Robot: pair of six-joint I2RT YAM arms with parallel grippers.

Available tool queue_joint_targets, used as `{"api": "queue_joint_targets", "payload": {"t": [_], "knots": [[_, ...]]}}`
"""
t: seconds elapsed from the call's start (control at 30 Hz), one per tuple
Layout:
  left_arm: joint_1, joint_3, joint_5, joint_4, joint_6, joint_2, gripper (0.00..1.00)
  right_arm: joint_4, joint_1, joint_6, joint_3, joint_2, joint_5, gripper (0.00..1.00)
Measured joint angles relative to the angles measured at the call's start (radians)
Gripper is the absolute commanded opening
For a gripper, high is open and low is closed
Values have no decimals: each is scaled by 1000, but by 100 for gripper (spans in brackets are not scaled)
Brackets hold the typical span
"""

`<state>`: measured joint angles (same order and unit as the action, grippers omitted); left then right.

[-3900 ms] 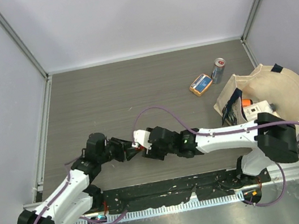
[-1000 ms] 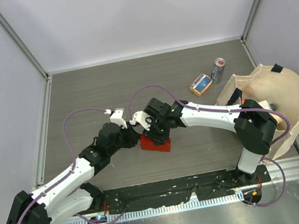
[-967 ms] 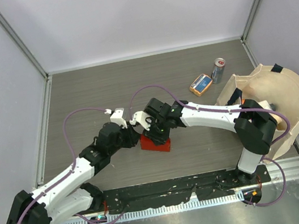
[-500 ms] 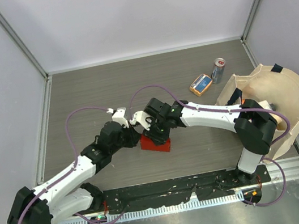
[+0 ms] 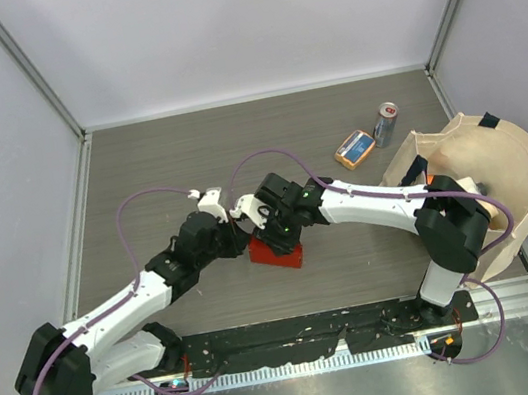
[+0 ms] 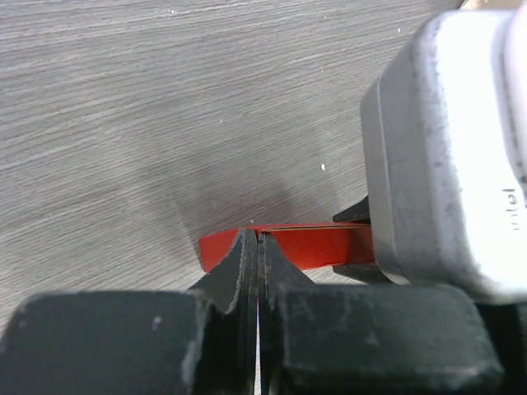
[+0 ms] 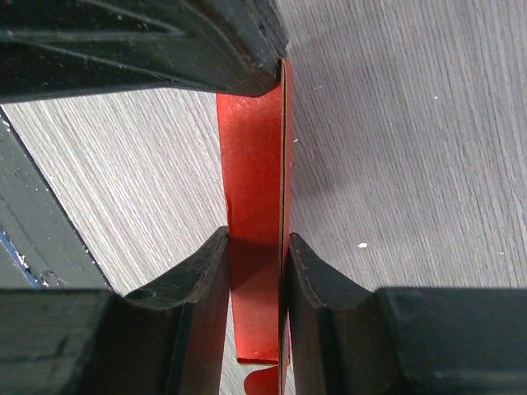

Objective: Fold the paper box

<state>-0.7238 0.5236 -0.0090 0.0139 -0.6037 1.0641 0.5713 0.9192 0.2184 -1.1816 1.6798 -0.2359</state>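
Observation:
The paper box (image 5: 282, 254) is a small folded red rectangle held up off the grey wood table, just in front of centre. My right gripper (image 5: 278, 239) comes down on it from above; in the right wrist view its two black fingers (image 7: 207, 271) press on both faces of the red box (image 7: 255, 164), shut on it. My left gripper (image 5: 242, 234) is at the box's left end. In the left wrist view its jaws are shut, and its tips (image 6: 258, 239) meet the top edge of the red box (image 6: 317, 245) with nothing between them.
An orange-and-blue packet (image 5: 354, 149) and a drinks can (image 5: 387, 123) lie at the back right. A beige cloth bag (image 5: 502, 168) fills the right edge. Grey walls close in the table on three sides.
The left gripper's jaws have closed fully and the left arm has crept slightly forward against the box's left end. The right gripper and the box have stayed put.

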Motion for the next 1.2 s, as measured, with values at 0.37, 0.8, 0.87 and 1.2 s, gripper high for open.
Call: {"api": "queue_joint_targets", "payload": {"t": [0.37, 0.8, 0.87, 1.2], "knots": [[-3, 2, -16, 7, -77, 1, 0, 0, 8, -12, 0, 0, 23, 22], [-27, -8, -63, 5, -93, -7, 0, -10, 10, -16, 8, -8, 38, 24], [-32, -10, -74, 5, -90, -10, 0, -17, 11, -19, 14, -11, 44, 24], [-73, -25, -154, 3, -71, -30, 0, -96, 40, -31, 68, -48, 119, 29]]}}
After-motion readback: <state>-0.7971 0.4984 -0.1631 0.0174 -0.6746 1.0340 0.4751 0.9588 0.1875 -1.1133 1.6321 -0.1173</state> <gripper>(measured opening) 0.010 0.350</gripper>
